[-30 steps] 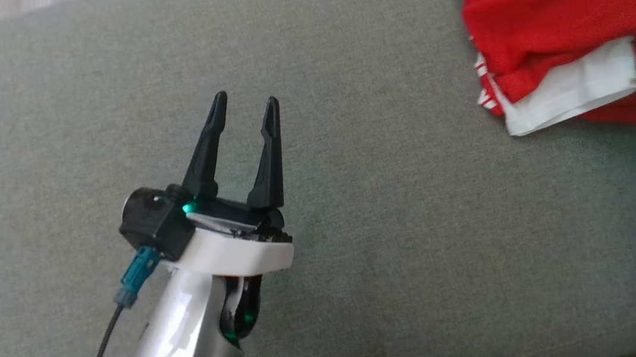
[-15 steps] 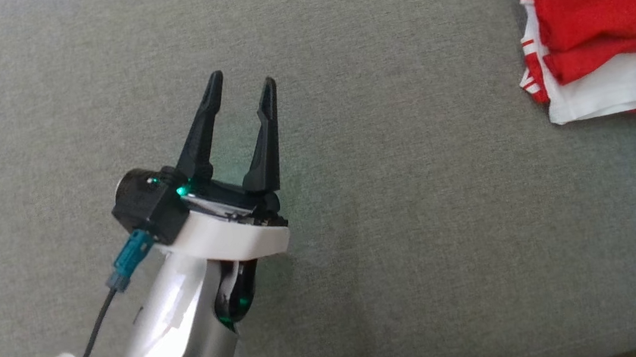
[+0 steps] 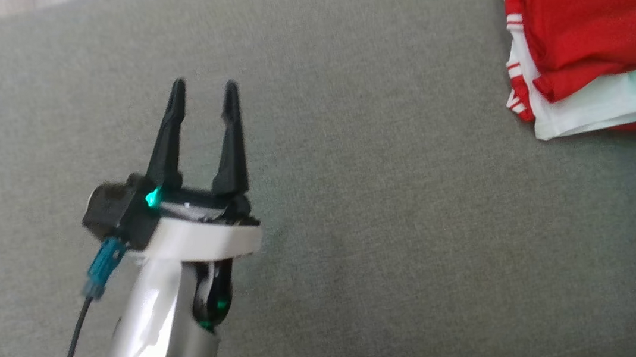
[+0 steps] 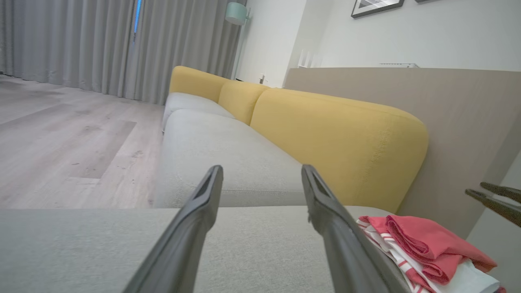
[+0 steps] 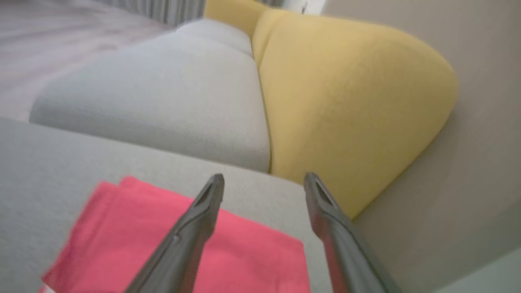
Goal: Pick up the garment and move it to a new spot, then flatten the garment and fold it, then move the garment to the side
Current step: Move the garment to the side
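Note:
The garment (image 3: 592, 66) is red with white trim and lies folded in a small stack at the far right of the grey sofa seat (image 3: 393, 206). My left gripper (image 3: 204, 85) hovers open over bare cushion at the lower left, well away from the garment, nothing between its fingers. The left wrist view has the garment (image 4: 427, 248) at its lower right, beyond the left gripper (image 4: 261, 167). My right gripper (image 5: 264, 176) is open just above the garment's red top layer (image 5: 244, 252), holding nothing. Its thin fingers (image 4: 494, 199) show at the right edge of the left wrist view.
Yellow back cushions (image 4: 338, 142) run along the seat's far side, against a beige panel (image 4: 447, 97). A second grey seat cushion (image 4: 211, 142) continues beyond a seam. Wooden floor (image 4: 61, 134) and grey curtains (image 4: 81, 40) lie off to the left.
The right gripper has opened and come off the garment, which now lies free on the seat. The head camera has shifted, so the whole picture moved. The left gripper stays open.

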Controlling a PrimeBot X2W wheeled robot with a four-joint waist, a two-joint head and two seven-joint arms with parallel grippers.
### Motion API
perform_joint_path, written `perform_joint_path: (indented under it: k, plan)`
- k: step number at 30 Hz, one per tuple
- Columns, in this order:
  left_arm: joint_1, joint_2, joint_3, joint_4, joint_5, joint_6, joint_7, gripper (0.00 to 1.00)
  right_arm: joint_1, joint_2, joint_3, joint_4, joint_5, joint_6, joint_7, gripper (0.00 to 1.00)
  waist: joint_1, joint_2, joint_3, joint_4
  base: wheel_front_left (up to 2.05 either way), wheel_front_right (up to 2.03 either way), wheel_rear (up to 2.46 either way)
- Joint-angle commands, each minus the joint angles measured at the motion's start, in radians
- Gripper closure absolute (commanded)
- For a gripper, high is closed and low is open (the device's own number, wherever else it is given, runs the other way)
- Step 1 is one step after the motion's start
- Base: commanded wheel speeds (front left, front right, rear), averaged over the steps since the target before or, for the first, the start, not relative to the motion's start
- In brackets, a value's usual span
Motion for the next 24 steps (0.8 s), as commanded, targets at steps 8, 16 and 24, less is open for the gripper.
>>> perform_joint_path:
  k: [8, 16, 24]
  plan:
    - [0.08, 0.011, 0.144, -0.04, 0.025, 0.002, -0.004, 0.0, 0.036, 0.17, -0.015, -0.178, 0.055, 0.003, -0.058, 0.0, 0.0001, 0.0, -0.128, 0.026, 0.0, 0.0, 0.0]
    - [0.17, 0.011, 0.213, -0.06, 0.015, -0.007, -0.004, 0.0, 0.157, 0.372, -0.032, -0.274, 0.116, 0.003, -0.122, 0.0, 0.0001, 0.0, -0.185, 0.048, 0.0, 0.0, 0.0]
    - [0.251, 0.011, 0.21, -0.038, -0.017, -0.013, -0.004, 0.0, 0.301, 0.413, 0.028, -0.233, 0.25, 0.003, -0.21, 0.0, 0.0001, 0.0, -0.227, 0.063, 0.0, 0.0, 0.0]
